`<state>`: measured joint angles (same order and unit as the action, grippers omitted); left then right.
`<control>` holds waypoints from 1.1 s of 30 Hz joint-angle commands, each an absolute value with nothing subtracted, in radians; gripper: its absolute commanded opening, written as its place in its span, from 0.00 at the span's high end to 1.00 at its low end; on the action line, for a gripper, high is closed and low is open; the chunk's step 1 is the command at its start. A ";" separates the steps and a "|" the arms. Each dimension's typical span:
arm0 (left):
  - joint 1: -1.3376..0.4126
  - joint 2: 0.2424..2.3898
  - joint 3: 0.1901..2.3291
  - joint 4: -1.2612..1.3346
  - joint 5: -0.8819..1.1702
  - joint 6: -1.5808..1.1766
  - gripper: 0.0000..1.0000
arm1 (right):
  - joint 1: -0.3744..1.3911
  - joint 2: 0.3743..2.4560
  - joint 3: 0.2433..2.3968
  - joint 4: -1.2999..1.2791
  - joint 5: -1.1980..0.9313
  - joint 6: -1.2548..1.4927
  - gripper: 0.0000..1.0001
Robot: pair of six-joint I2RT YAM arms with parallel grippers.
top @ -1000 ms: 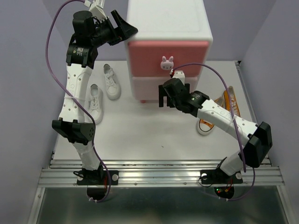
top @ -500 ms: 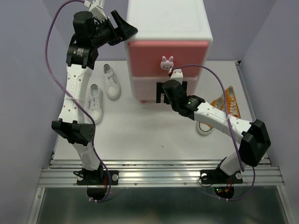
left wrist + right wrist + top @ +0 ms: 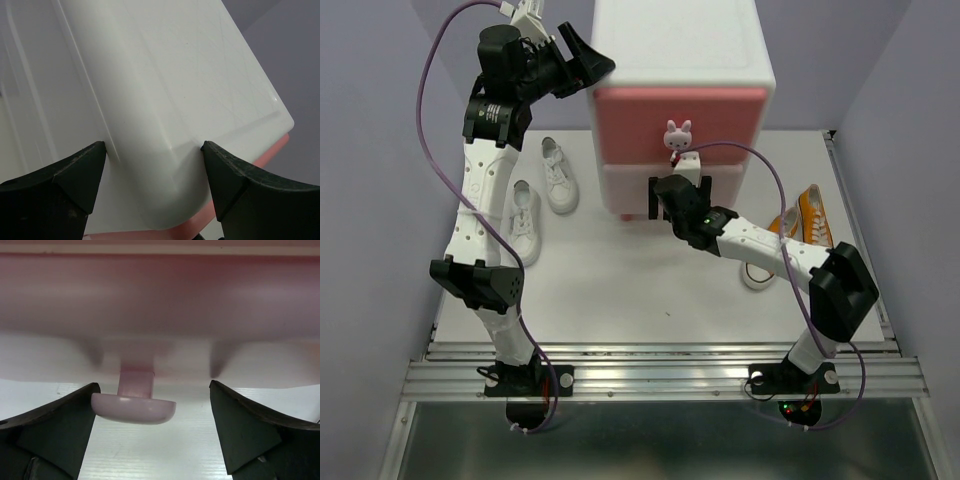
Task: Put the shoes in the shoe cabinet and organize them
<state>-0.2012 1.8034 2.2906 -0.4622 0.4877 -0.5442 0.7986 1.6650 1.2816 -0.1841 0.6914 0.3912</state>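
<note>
Fingers [image 3: 65, 175] of the left gripper [image 3: 153, 146] stand apart, straddling the top left corner of the shoe cabinet [image 3: 680, 45]. The right gripper [image 3: 152, 386] is spread wide too, low at the cabinet's front, with a pink drawer knob [image 3: 134, 405] between its fingers. White shoes [image 3: 558, 178] lie left of the cabinet and orange shoes [image 3: 815, 213] lie right of it.

Overhead; both wrists close on cabinet [image 3: 680, 50]

white table [image 3: 620, 295] with shoe cabinet [image 3: 680, 50], white sneakers [image 3: 558, 178] left, orange sneakers [image 3: 817, 218] right
</note>
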 commanded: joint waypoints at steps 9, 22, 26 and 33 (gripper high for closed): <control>-0.213 1.842 2.237 -0.638 0.451 -0.476 0.12 | 0.802 1.704 1.348 -0.092 0.733 0.388 0.70; -0.239 1.804 2.128 -0.543 0.290 -0.520 0.12 | 1.047 1.465 1.105 -0.297 0.689 0.603 0.85; -0.268 1.761 2.025 -0.488 0.181 -0.540 0.12 | 1.164 1.417 1.075 -0.420 0.735 0.751 0.85; -0.281 1.658 1.792 -0.370 0.075 -0.603 0.12 | 1.351 1.414 1.085 -0.650 0.793 1.055 0.85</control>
<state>-0.2798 1.6299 1.9388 -0.1894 0.1822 -0.6498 1.2541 1.4200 1.0786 -0.5247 0.8242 0.8371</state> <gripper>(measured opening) 0.880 0.618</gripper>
